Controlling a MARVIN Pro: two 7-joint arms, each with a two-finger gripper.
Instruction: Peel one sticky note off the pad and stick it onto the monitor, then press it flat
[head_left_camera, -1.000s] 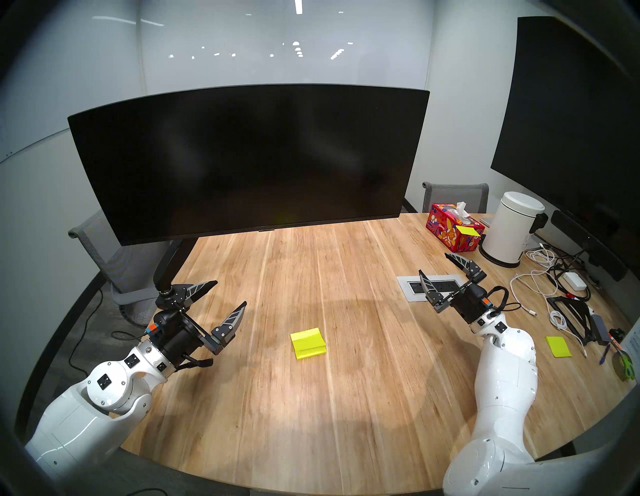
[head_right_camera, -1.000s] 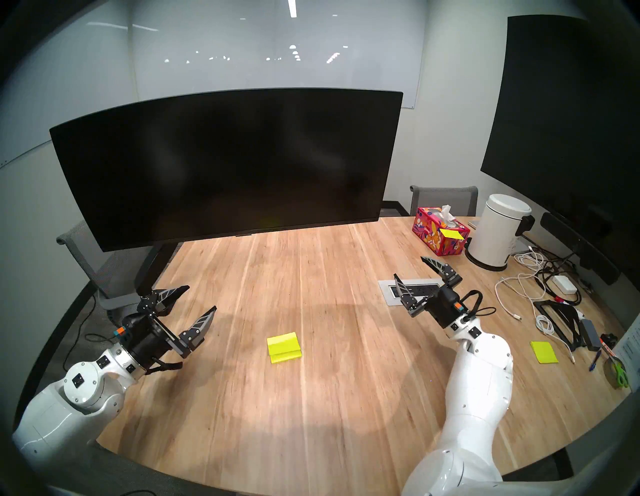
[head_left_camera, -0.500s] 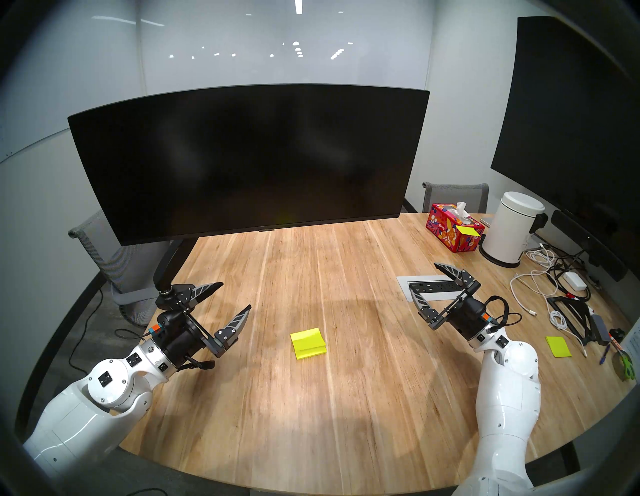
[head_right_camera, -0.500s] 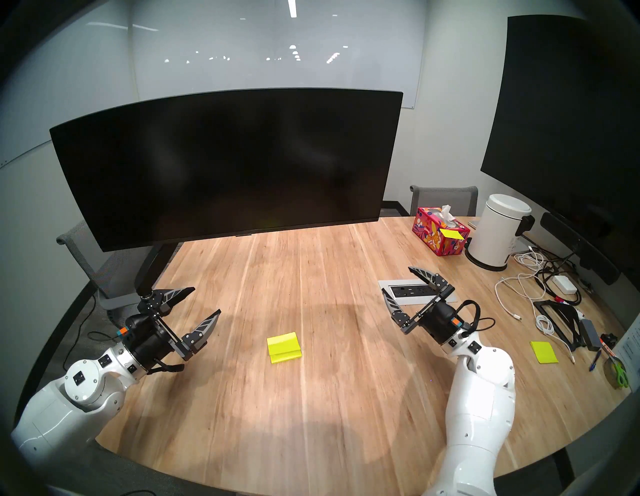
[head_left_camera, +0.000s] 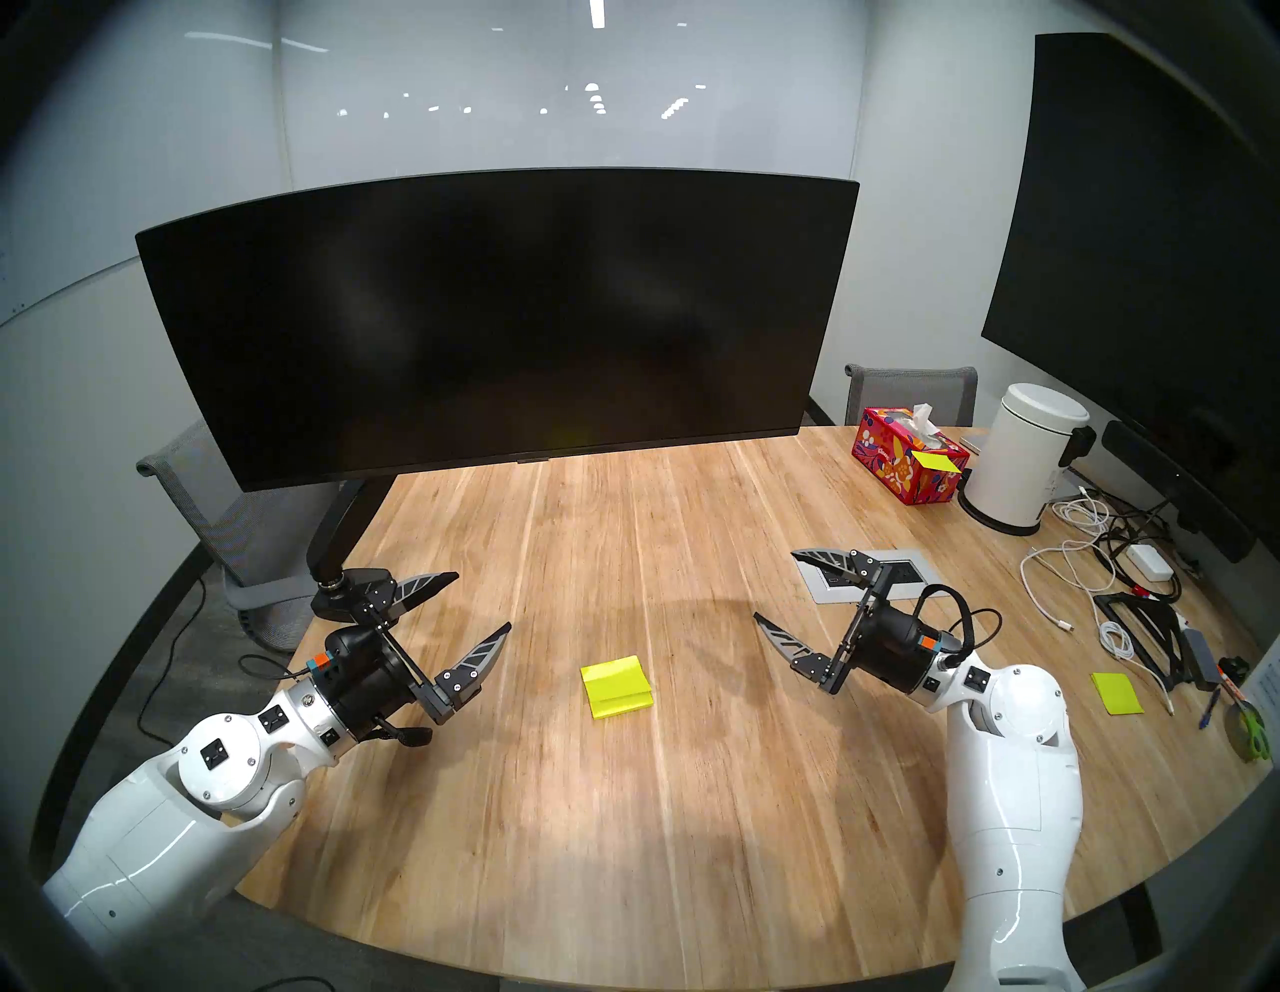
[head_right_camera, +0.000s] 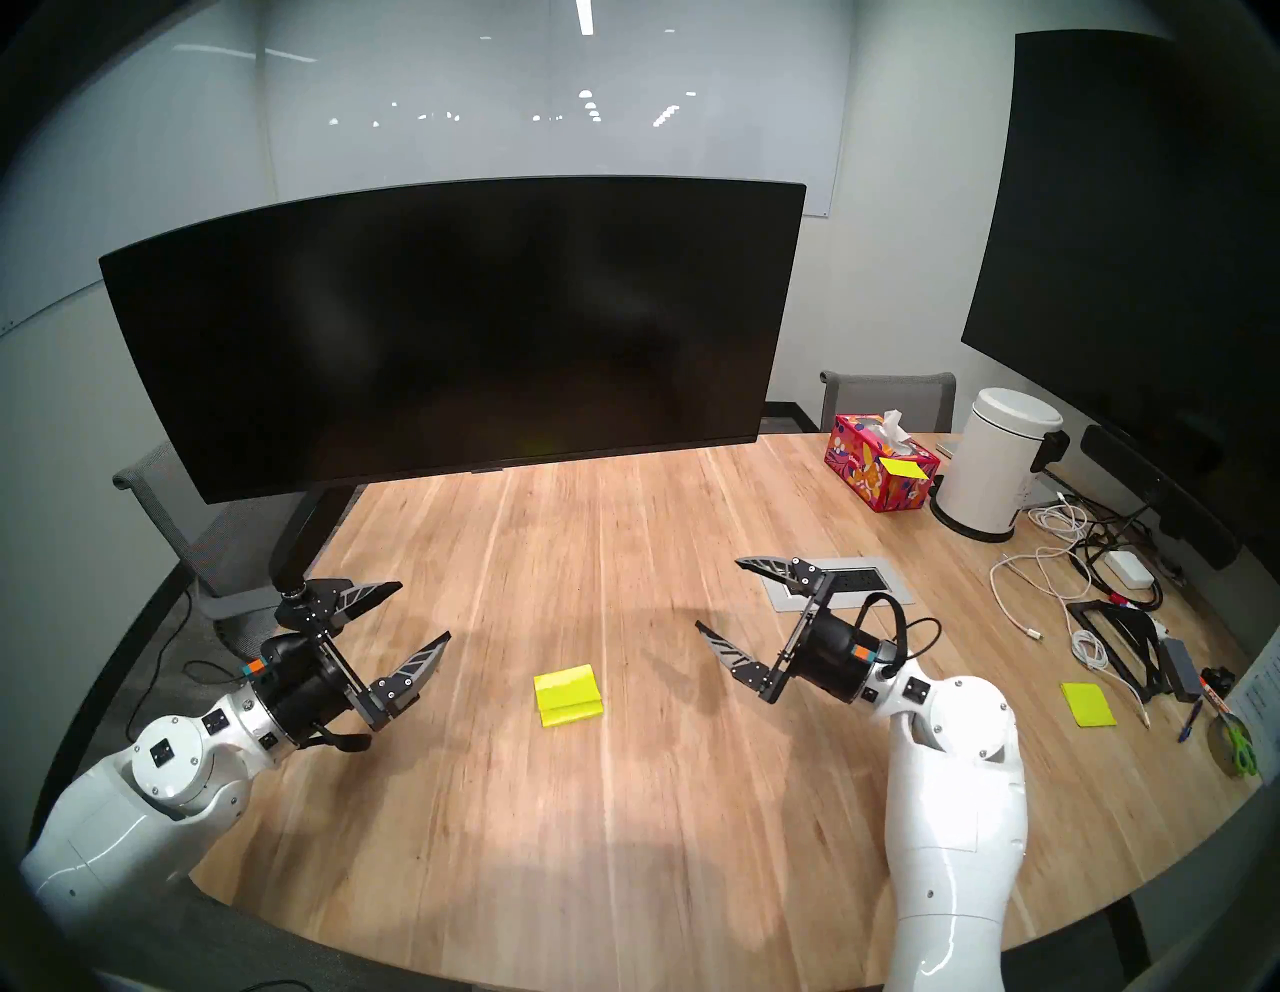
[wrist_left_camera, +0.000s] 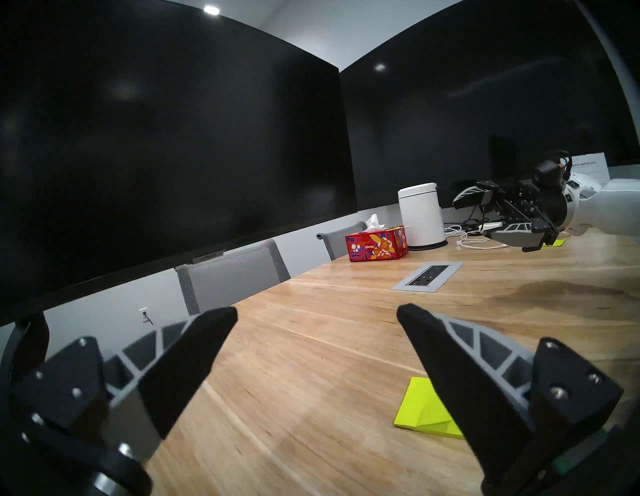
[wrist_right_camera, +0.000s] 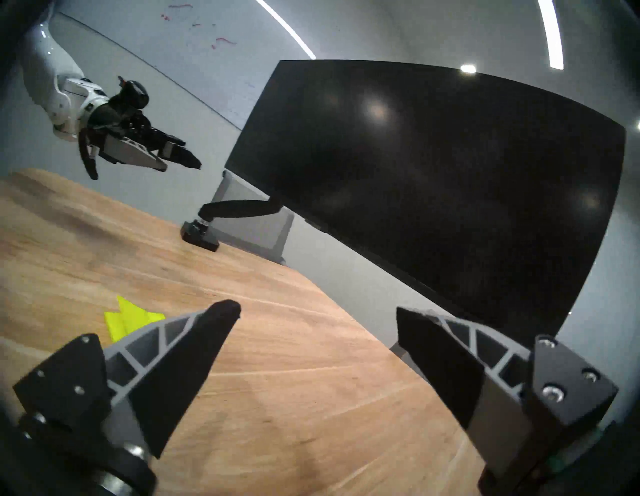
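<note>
The pad (head_left_camera: 616, 688) (head_right_camera: 568, 695) is a neon yellow-green stack on the wooden table, in front of the wide curved black monitor (head_left_camera: 499, 312) (head_right_camera: 450, 325). Its top sheet looks bent up along a crease. My left gripper (head_left_camera: 483, 600) (head_right_camera: 424, 609) is open and empty, above the table to the pad's left. My right gripper (head_left_camera: 774, 584) (head_right_camera: 717, 592) is open and empty, to the pad's right, pointing left. The left wrist view shows the pad (wrist_left_camera: 422, 412) beside the right finger. The right wrist view shows it (wrist_right_camera: 130, 320) behind the left finger.
A loose neon sheet (head_left_camera: 1116, 693) lies at the right among cables (head_left_camera: 1080, 575). A tissue box (head_left_camera: 907, 464) bearing a small yellow note, a white bin (head_left_camera: 1025, 457) and a table power outlet (head_left_camera: 873, 575) stand at the back right. A big flat display (head_left_camera: 1143, 242) hangs on the right.
My right gripper has swung left and nearer to the pad, turning to point left. My left gripper has edged right toward the pad. Both stay open.
</note>
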